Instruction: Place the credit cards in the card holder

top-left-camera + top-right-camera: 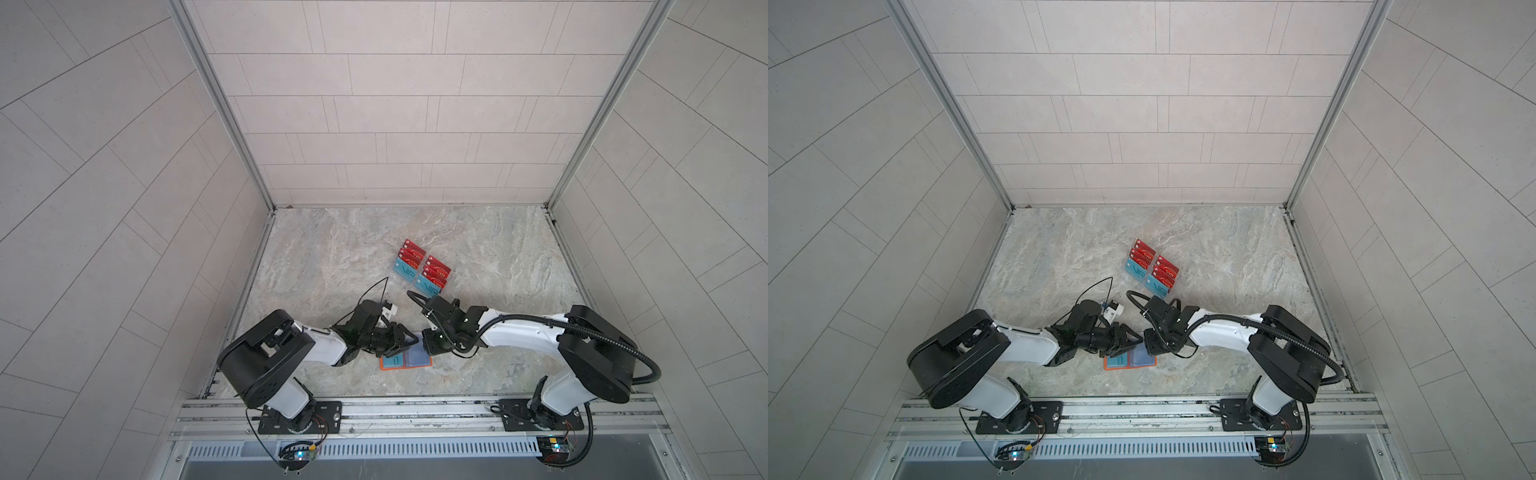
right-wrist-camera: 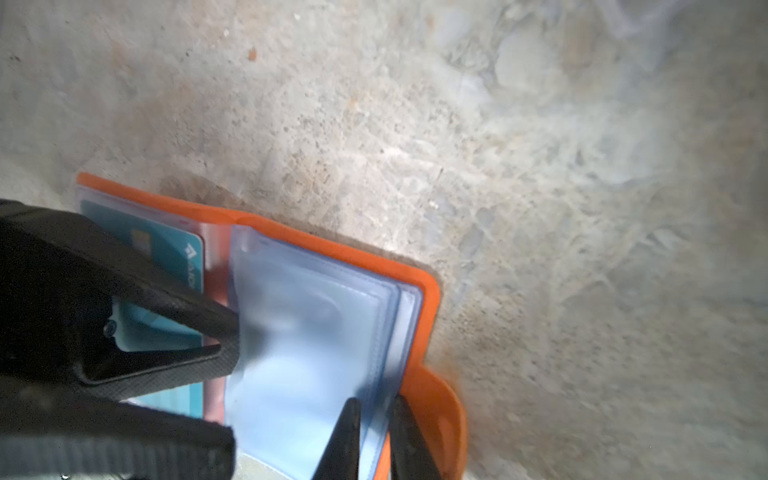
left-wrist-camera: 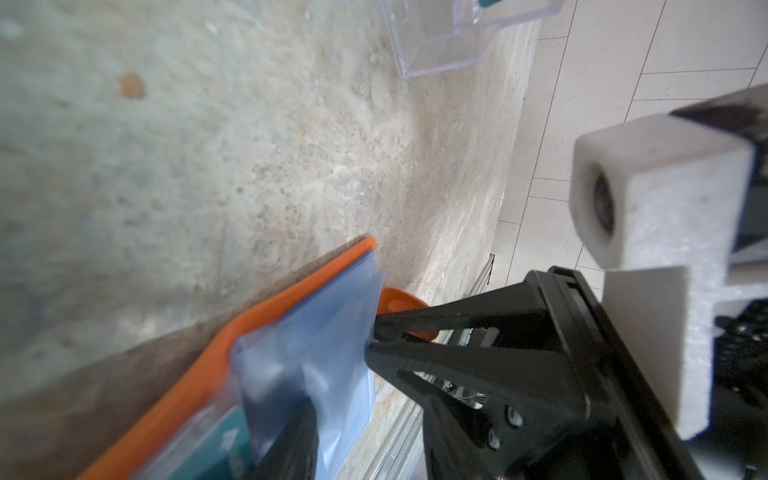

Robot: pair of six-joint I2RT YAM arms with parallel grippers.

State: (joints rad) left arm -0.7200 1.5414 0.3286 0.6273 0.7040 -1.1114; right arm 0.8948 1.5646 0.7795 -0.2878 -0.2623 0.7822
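The marbled worktop (image 1: 332,249) carries everything. The left arm (image 1: 320,347) and right arm (image 1: 519,334) reach in from its front edge and meet over the card holder (image 1: 406,360). The holder lies open near the middle of that front edge. Further back, about mid-worktop, a clear rack (image 3: 436,50) holds the credit cards (image 1: 437,267) in two rows, red ones behind teal. One teal card (image 2: 174,249) sits in a sleeve on the holder's half nearer the left arm. The right gripper (image 3: 370,338) pinches the free edge of the clear sleeves (image 2: 299,332), which stand raised off the orange cover. The left gripper (image 2: 230,340) has its tip against those sleeves; I cannot tell whether its jaws are spread.
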